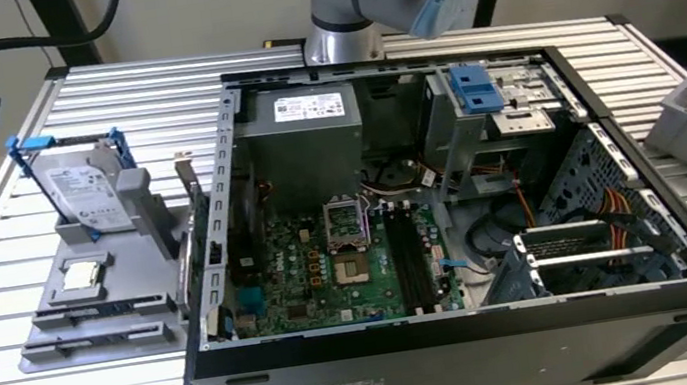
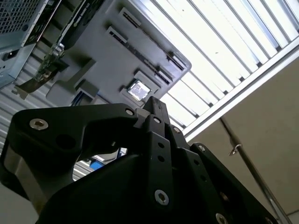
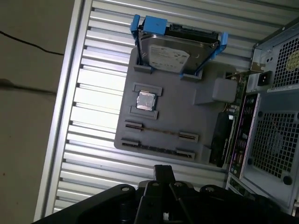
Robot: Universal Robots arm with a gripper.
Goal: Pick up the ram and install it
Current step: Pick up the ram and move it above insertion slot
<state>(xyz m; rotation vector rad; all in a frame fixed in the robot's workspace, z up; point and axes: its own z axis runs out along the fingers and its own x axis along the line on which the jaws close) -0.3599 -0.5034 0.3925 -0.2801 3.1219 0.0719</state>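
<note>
jaws closed; exterior view shows ram [image 1: 105, 310]

We note thin blue-green circuit-board ram stick [image 1: 104, 309]: sits lengthwise in grey holder's slot, near small square silver chip, outside open computer case, not yet installed.

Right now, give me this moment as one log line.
claw: shut, empty, near gray tray | ram: in tray beside chip, untouched | hard drive: standing in tray | install: not started
</note>
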